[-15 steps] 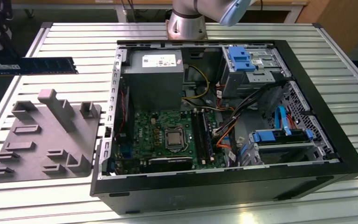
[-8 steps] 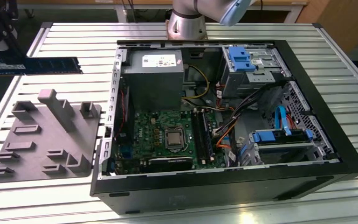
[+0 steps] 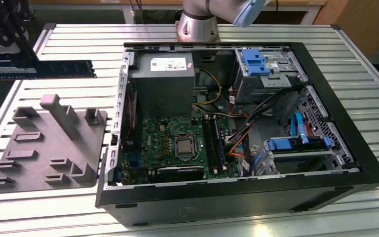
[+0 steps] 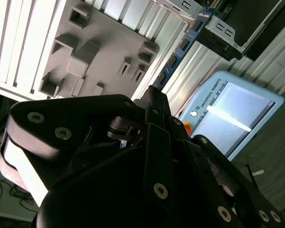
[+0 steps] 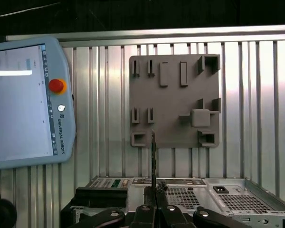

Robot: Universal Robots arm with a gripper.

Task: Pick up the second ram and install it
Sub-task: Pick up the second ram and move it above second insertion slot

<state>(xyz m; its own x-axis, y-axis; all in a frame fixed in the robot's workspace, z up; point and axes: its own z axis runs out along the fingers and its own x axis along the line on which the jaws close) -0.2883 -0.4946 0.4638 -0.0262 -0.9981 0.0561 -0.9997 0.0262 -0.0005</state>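
Note:
The second ram (image 3: pixel 51 68) is a long dark-blue stick that hangs level above the table at the exterior view's far left, beyond the grey holder tray (image 3: pixel 45 143). My gripper (image 3: pixel 18 60) is shut on it from above. In the first wrist view the ram (image 5: pixel 153 156) shows edge-on as a thin line rising from my gripper (image 5: pixel 153 202), over the tray's near edge (image 5: pixel 175 99). In the second wrist view the ram (image 4: pixel 180 47) runs out past the black gripper body. The black motherboard slots (image 3: pixel 212 140) lie inside the open computer case (image 3: pixel 242 197), well to the right.
The case holds a grey power supply (image 3: pixel 162 81), a motherboard (image 3: pixel 170 143), blue drive brackets (image 3: pixel 255 61) and loose cables. A teach pendant (image 5: pixel 23 99) lies on the slatted table beside the tray. The arm's base (image 3: pixel 199 22) stands behind the case.

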